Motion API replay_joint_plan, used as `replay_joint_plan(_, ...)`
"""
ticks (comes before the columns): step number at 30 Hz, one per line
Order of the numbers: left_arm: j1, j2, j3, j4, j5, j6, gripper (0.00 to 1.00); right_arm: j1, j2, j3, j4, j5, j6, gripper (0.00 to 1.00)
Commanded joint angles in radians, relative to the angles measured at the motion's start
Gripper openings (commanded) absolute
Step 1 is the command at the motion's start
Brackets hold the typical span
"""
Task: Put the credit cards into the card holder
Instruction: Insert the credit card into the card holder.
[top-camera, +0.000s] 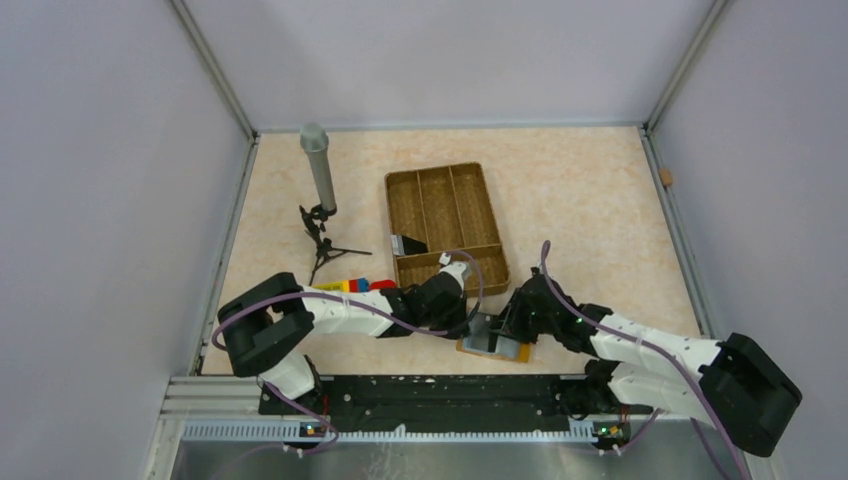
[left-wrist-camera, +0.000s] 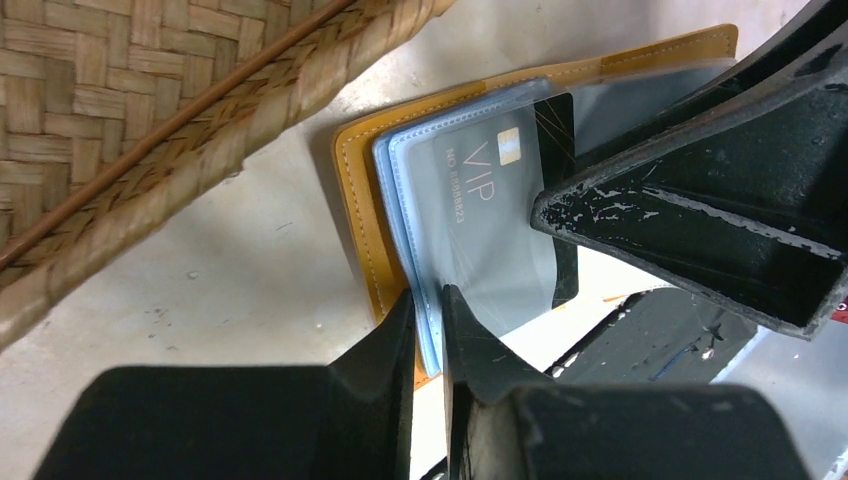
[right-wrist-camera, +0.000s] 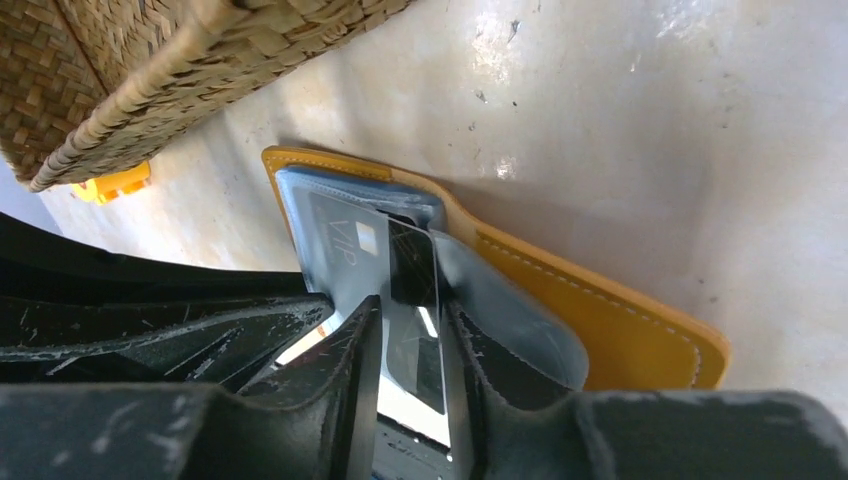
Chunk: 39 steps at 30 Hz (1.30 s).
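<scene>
Left pincer (left-wrist-camera: 428, 300) gripping card holder (left-wrist-camera: 355, 200), card (left-wrist-camera: 470, 190) partly inside

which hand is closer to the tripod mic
Left. The left hand pinches the card holder on the side toward the tripod mic; the right hand is open around a card farther off.

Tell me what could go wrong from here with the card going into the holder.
1. The VIP card, between the right gripper's open fingers, is only partly inside the clear sleeve. If it is pushed askew, a corner could snag and buckle the sleeve.
2. The left gripper grips only the sleeve's edge of the card holder. A hard push might pull it loose or slide the holder toward the woven tray.
</scene>
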Motion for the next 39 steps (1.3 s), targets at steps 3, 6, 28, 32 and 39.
replay_joint_plan(3, -0.015, 0.042, -0.026, 0.023, 0.031, -0.023, 0.12, 0.013, -0.061, 0.080, -0.232, 0.131, -0.090, 0.36)
replay_joint_plan(6, -0.014, 0.040, -0.028, 0.025, 0.031, -0.025, 0.12, 0.013, -0.083, 0.089, -0.266, 0.124, -0.088, 0.38)
replay_joint_plan(28, -0.014, 0.042, -0.029, 0.043, 0.050, -0.029, 0.20, 0.055, -0.037, 0.080, -0.135, 0.072, -0.061, 0.13)
replay_joint_plan(32, -0.014, 0.039, -0.034, 0.055, 0.056, -0.034, 0.23, 0.071, 0.009, 0.088, -0.090, 0.072, -0.052, 0.11)
replay_joint_plan(39, -0.014, -0.002, -0.064, 0.080, 0.055, -0.054, 0.26, 0.113, 0.089, 0.110, 0.003, 0.085, -0.039, 0.12)
